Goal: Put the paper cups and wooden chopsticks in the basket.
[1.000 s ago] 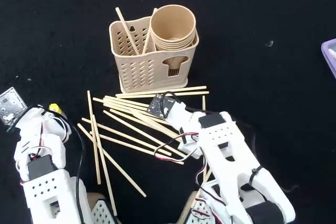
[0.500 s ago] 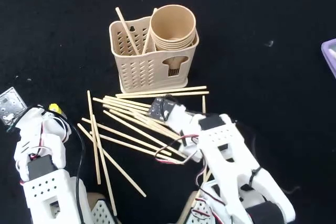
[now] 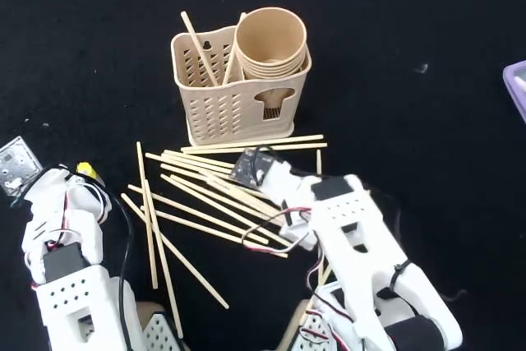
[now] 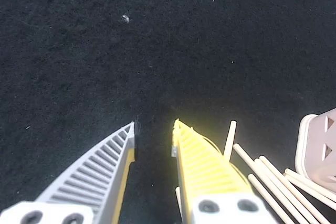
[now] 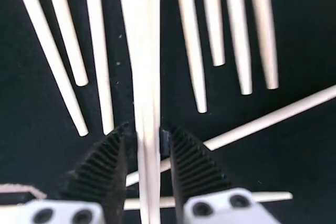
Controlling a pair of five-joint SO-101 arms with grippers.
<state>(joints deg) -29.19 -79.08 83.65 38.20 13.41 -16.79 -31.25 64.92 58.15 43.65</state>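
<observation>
A beige slotted basket [image 3: 222,108] stands at the back centre, holding a stack of paper cups [image 3: 271,39] and two upright chopsticks [image 3: 197,47]. Several loose wooden chopsticks [image 3: 189,215] lie scattered on the black table in front of it. My right gripper [image 5: 143,135] is down in that pile, its fingers shut on a pair of chopsticks [image 5: 144,51] lying side by side. My left gripper [image 4: 153,125] hovers open over bare black cloth at the near left, with chopstick ends [image 4: 262,174] and a basket corner [image 4: 320,145] off to one side.
A purple object [image 3: 516,84] pokes in at the right edge. The right arm's body [image 3: 362,252] covers the near ends of some chopsticks. The left arm [image 3: 62,228] stands at the near left corner. Black cloth stretches to the right of the basket.
The right wrist has shifted only slightly over the pile, nudging the chopsticks beneath it a little. The left arm has stayed still.
</observation>
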